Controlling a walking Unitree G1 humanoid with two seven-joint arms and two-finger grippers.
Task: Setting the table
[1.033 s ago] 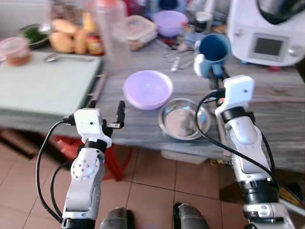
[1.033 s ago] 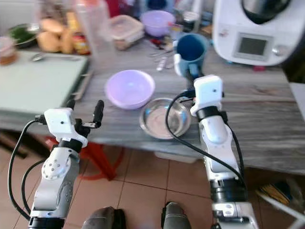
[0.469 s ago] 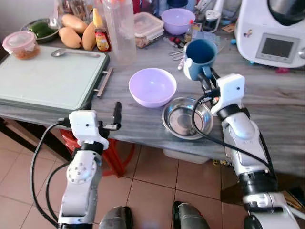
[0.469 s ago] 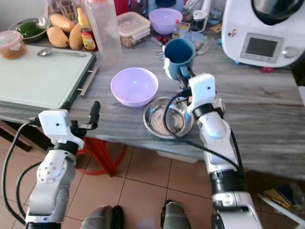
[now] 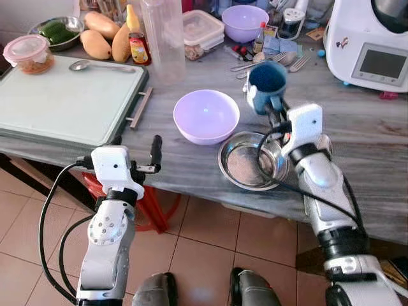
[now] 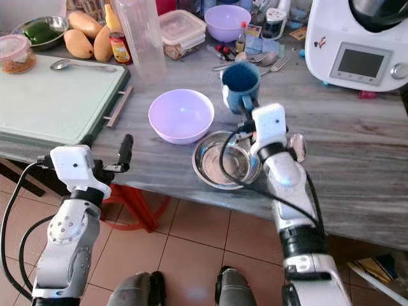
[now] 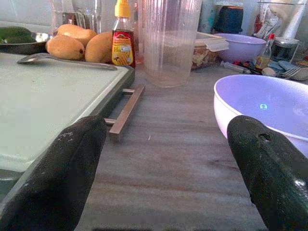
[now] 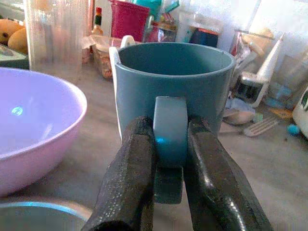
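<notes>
A blue mug (image 5: pixel 266 80) is held by its handle in my right gripper (image 8: pixel 169 130), which is shut on it. The mug hangs slightly tilted just beyond a steel bowl (image 5: pixel 252 160) near the table's front edge; I cannot tell whether its base touches the table. A lilac bowl (image 5: pixel 206 115) sits to the left of both, and appears in the right wrist view too. My left gripper (image 5: pixel 137 145) is open at the table's front edge, left of the lilac bowl (image 7: pixel 269 106), with nothing between its fingers (image 7: pixel 53 178).
A pale green tray (image 5: pixel 64 99) with a spoon covers the table's left. Behind stand a clear plastic jug (image 5: pixel 162 38), mangoes (image 5: pixel 95 41), a sauce bottle, a lidded box, another lilac bowl (image 5: pixel 245 19) and loose cutlery (image 5: pixel 274 60). A white appliance (image 5: pixel 376 44) is back right.
The head view has steadied and shifted. My right gripper has brought the blue mug a little leftward and closer to the steel bowl. The left arm has hardly moved.
</notes>
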